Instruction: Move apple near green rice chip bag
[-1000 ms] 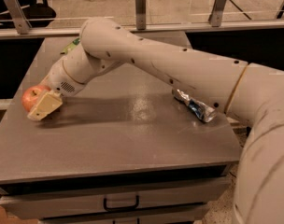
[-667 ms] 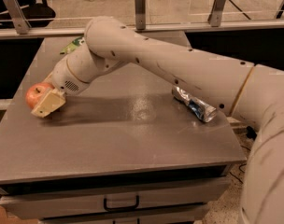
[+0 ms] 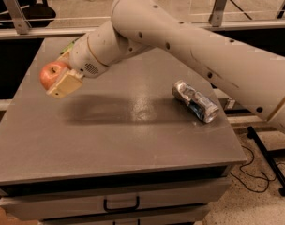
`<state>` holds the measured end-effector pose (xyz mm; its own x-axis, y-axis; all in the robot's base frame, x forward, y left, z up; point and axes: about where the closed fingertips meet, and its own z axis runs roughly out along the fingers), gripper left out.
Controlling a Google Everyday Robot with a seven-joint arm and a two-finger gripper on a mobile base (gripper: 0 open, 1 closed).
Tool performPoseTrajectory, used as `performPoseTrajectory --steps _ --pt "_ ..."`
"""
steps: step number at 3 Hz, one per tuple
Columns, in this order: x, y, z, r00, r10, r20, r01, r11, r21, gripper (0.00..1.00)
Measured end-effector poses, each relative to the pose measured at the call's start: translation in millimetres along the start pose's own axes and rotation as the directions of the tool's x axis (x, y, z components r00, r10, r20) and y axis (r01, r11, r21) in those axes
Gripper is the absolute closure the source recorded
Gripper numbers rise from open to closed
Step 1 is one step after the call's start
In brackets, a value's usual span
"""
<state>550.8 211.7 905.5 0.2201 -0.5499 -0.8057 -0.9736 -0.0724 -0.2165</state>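
The red-orange apple [image 3: 49, 73] is held in my gripper [image 3: 57, 80] above the left part of the grey table [image 3: 133, 139]. One beige finger [image 3: 65, 84] presses on the apple's right side; the other is hidden behind it. Only a small sliver of the green rice chip bag [image 3: 68, 46] shows at the table's back left, behind my arm; the rest is hidden. The apple hangs a little in front of and to the left of that sliver.
A dented silver-and-blue can [image 3: 195, 101] lies on its side on the right part of the table. A drawer with a dark handle [image 3: 121, 204] sits under the front edge. Railing posts [image 3: 13, 11] stand behind the table.
The gripper has lifted the apple off the table's left edge and carried it up and to the right, toward the back left of the table. The can has not moved.
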Motion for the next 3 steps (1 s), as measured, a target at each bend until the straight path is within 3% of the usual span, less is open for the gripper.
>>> performPoseTrajectory --steps 2,3 --pt "3.4 -1.3 -4.4 1.000 0.008 0.002 -0.008 0.9998 0.020 1.00" --pt "25.4 -34.0 -36.6 1.000 -0.001 0.004 0.001 0.9917 0.129 1.00"
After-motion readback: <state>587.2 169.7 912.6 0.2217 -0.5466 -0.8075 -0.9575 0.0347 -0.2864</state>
